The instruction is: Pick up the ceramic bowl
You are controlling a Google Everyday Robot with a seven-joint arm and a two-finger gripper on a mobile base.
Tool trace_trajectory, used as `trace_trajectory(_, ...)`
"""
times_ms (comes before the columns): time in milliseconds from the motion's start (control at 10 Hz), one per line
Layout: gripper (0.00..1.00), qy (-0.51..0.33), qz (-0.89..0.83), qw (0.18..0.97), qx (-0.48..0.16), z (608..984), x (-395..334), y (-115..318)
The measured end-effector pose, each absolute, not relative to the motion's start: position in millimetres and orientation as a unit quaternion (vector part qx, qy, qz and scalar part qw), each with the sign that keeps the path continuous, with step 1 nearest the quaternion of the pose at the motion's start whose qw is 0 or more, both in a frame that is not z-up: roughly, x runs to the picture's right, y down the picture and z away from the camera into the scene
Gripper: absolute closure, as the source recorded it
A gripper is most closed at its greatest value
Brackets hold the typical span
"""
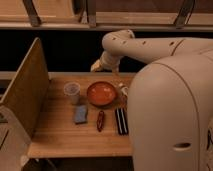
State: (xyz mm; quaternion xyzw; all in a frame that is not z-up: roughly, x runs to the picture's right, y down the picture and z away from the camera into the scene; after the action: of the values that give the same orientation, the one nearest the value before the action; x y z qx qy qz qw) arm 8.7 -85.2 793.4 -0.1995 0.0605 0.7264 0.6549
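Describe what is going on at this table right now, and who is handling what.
A one-armed robot is reaching over a wooden table. Its gripper hangs above the table's back edge, behind the ceramic bowl and not touching it. The bowl sits on the table, not yet picked up, with a translucent plastic cup beside it. Nearer the front lie a blue-grey pad, a slim reddish item and a dark flat bar.

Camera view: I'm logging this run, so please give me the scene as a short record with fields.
ceramic bowl: upright on the table, towards the back, not held
gripper: above the table's back edge, behind the bowl, apart from it
plastic cup: left of the bowl
blue-grey pad: in front of the cup
table: wooden
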Motion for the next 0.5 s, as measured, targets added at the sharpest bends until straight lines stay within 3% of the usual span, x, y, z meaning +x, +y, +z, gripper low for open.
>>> trace_trajectory(500, 0.2, 0.153, 0.758, 0.595, -0.219, 839.3, 39.7, -33.6)
